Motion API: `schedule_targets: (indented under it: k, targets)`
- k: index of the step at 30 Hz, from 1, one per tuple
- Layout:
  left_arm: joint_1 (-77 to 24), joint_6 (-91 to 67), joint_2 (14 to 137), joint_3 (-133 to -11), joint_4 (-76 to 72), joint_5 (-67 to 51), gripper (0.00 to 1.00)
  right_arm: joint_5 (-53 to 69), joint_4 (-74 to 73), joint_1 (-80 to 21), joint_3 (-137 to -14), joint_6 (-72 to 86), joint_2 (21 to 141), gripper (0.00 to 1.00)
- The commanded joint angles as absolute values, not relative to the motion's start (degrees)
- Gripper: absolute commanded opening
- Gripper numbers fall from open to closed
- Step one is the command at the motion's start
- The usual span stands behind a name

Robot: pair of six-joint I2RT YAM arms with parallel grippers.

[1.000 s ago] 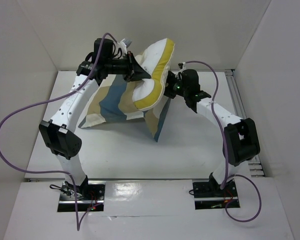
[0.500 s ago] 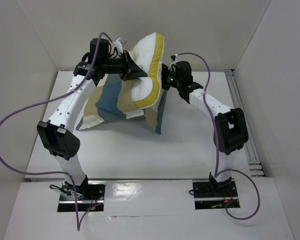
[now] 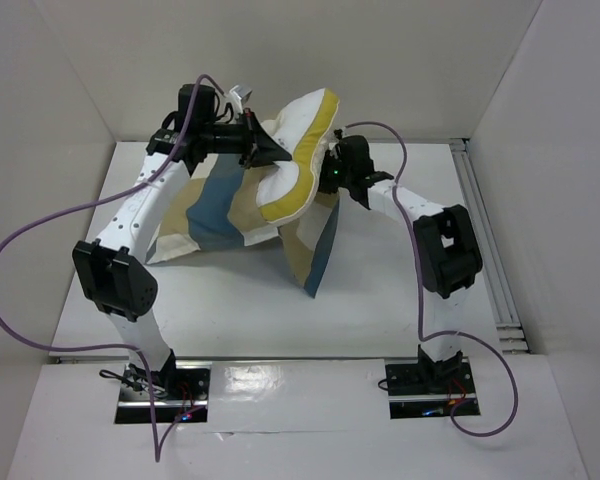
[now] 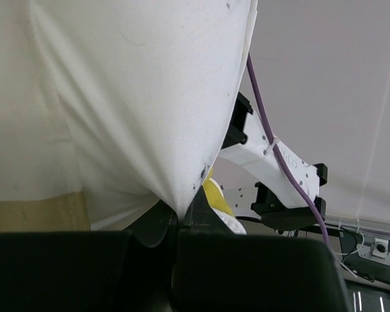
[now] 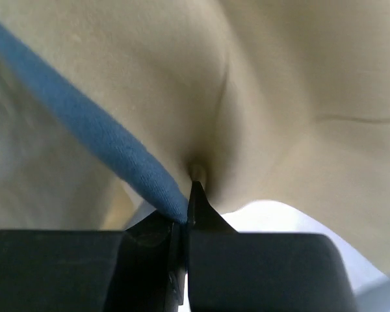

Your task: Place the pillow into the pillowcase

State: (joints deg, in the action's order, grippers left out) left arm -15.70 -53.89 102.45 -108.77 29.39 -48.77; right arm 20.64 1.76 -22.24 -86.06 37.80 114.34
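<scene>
The pillow (image 3: 306, 128), white with a yellow band, is held up above the back of the table, its lower part sunk into the mouth of the pillowcase (image 3: 216, 204), which hangs in blue, tan and cream blocks. My left gripper (image 3: 269, 152) is at the pillow's left side, shut on cream pillowcase cloth (image 4: 117, 97); the left wrist view shows the left gripper (image 4: 182, 218) pinching it, with the pillow's yellow edge (image 4: 216, 195) just behind. My right gripper (image 3: 326, 172) is at the pillow's right side. In the right wrist view that gripper (image 5: 185, 218) is shut on the pillowcase's blue edge (image 5: 104, 140).
White walls close in the table on the left, back and right. A metal rail (image 3: 480, 220) runs along the table's right edge. Purple cables loop off both arms. My right arm (image 4: 273, 162) shows beyond the cloth in the left wrist view.
My right gripper has moved left, in under the pillow's right side, and gone from open to shut on the pillowcase edge. The left gripper kept its grip; the pillow shifted slightly.
</scene>
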Motion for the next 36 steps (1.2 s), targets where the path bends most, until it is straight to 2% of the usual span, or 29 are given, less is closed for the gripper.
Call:
schedule_targets:
  k: [1, 7, 14, 28, 33, 36]
  targets:
    - [-13.19, -55.99, 96.5, -108.2, 23.99, -48.96, 0.0, 17.67, -1.75, -21.01, -82.27, 36.04, 106.01, 0.0]
    - [-11.95, -50.81, 98.96, -106.35, 31.19, -41.58, 0.0, 16.52, -7.29, -20.48, -75.15, 33.4, 95.2, 0.0]
    - [-11.95, -48.96, 100.11, -101.87, 31.72, -35.43, 0.0, 16.0, -11.16, -18.55, -67.59, 33.4, 84.74, 0.0]
    - [-12.56, -47.29, 103.97, -98.61, 32.78, -29.62, 0.0, 6.0, -25.22, -16.26, -63.63, 32.43, 79.46, 0.0]
    - [-16.7, -46.76, 106.79, -100.02, 32.78, -27.95, 0.0, 4.66, -26.54, -16.26, -65.04, 34.97, 78.31, 0.03]
    - [-19.59, -45.36, 108.8, -101.24, 33.31, -26.11, 0.0, 4.13, -28.03, -16.26, -66.87, 34.98, 78.31, 0.08]
